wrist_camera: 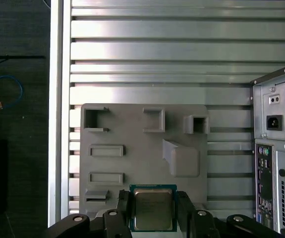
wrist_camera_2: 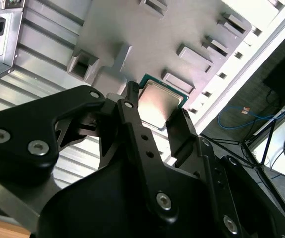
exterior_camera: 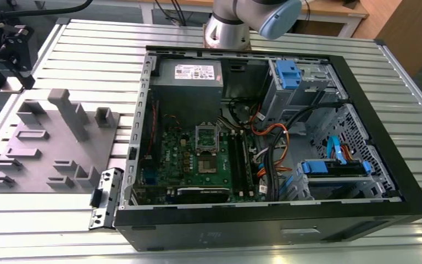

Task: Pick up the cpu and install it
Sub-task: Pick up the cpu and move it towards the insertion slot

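Note:
The cpu (wrist_camera: pixel 153 208) is a small square chip with a silvery metal top and a green rim. It sits between the two black fingers (wrist_camera: pixel 124 210) of my gripper (wrist_camera: pixel 153 212), which is shut on its opposite edges. In the second wrist view the cpu (wrist_camera_2: pixel 160 102) hangs just over the grey moulded fixture tray (wrist_camera_2: pixel 147 39), near one of its low rectangular pockets. In the exterior view the black gripper (exterior_camera: pixel 19 71) is at the far left, past the end of the tray (exterior_camera: pixel 42 143). The green board (exterior_camera: pixel 174 151) with its silver socket frame (exterior_camera: pixel 206 136) lies inside the open computer case.
The black case (exterior_camera: pixel 270 220) lies open on a ribbed metal table (exterior_camera: pixel 79 49), with cables, blue drive brackets and a power supply (exterior_camera: pixel 190 71) inside. Raised blocks and posts stand on the tray. The case's rear panel (wrist_camera: pixel 281 148) is beside the tray. The table edge (wrist_camera: pixel 55 124) drops to a dark floor.

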You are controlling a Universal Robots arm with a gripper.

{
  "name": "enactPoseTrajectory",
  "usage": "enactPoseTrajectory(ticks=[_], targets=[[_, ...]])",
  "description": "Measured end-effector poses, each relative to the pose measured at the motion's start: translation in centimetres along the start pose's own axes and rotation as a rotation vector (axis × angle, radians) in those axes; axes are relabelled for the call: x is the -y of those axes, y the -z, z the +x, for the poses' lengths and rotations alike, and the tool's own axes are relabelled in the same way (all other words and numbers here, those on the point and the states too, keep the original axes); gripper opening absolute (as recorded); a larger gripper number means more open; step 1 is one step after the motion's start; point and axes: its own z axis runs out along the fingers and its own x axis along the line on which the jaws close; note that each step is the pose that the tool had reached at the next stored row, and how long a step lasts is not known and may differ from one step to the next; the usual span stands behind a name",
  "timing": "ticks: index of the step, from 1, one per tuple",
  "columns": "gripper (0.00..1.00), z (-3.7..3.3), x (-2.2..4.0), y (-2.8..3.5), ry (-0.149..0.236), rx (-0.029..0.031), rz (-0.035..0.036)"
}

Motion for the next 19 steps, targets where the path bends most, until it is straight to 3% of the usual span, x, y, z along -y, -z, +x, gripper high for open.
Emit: enactPoseTrajectory(ticks=[7, 19], targets=[[0.47, -0.91, -0.02, -0.01, 0.000, 0.0000, 0.0000], [0.47, -3.97, -0.06, -0.05, 0.000, 0.0001, -0.0001]])
